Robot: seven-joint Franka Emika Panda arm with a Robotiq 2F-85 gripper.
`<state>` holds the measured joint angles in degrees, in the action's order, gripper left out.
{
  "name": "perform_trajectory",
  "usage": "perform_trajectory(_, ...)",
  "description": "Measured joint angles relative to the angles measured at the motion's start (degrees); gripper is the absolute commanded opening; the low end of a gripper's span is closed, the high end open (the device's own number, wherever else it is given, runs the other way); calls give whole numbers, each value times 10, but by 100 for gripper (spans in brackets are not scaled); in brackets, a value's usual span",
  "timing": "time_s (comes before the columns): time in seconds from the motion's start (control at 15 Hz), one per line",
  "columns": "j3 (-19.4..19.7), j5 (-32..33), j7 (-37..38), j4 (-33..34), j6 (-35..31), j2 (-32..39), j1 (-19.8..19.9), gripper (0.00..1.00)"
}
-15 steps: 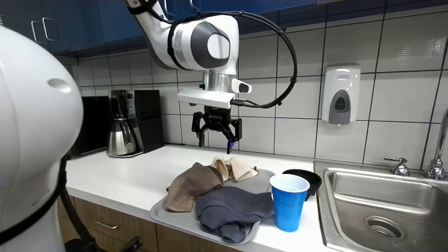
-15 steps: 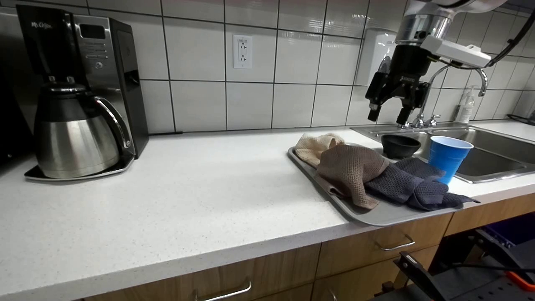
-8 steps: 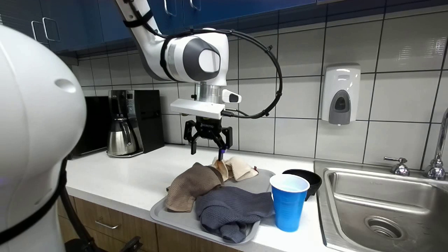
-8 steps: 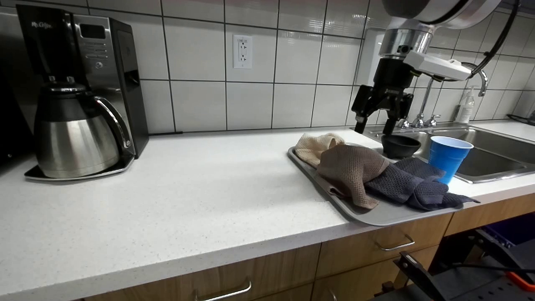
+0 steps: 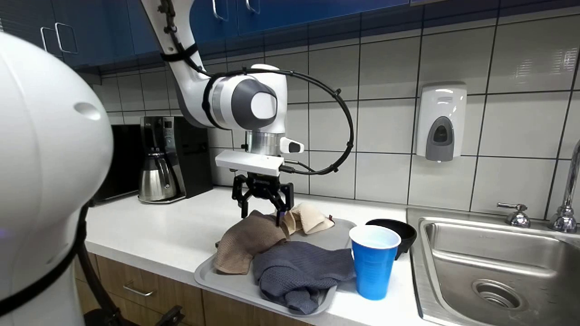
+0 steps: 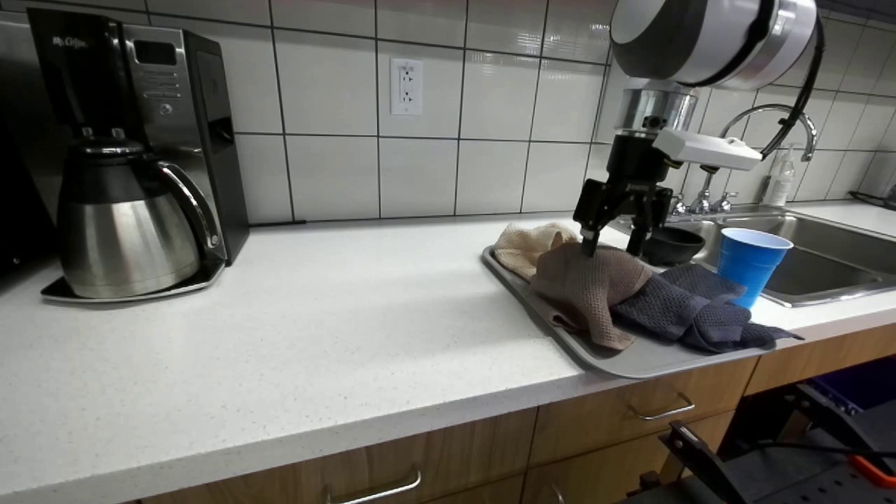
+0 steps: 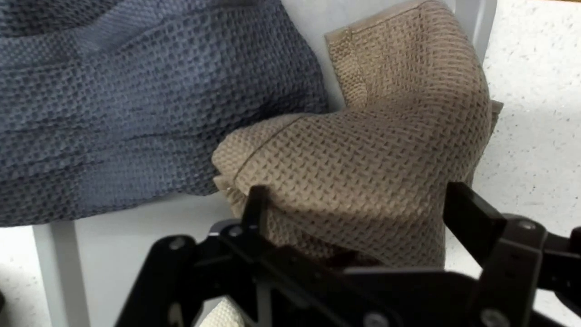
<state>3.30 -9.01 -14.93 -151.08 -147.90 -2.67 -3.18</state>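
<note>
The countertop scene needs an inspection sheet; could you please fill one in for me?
Surface: white countertop bearing a grey tray
Job's things: brown cloth, rumpled on the tray, beneath the gripper
Clutter: dark blue-grey cloth and cream cloth on the tray; blue cup and black bowl nearby
Gripper: open, jaws apart over the brown cloth; contact unclear
Cables: black cable looping above the gripper
Surroundings: coffee maker, sink, wall-mounted dispenser
</note>
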Motion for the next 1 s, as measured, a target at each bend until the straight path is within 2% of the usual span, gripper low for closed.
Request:
perform_trajectory(0.8, -25, -13, -11, 40, -45, 91, 4, 100)
perform_trajectory(0.87, -27, -15, -15, 45, -46, 98, 7, 75)
perform_trajectory(0.93, -29, -17, -19, 50, -46, 105, 9, 74)
perform_trajectory(1.0, -30, -18, -22, 55, -46, 112, 11, 66)
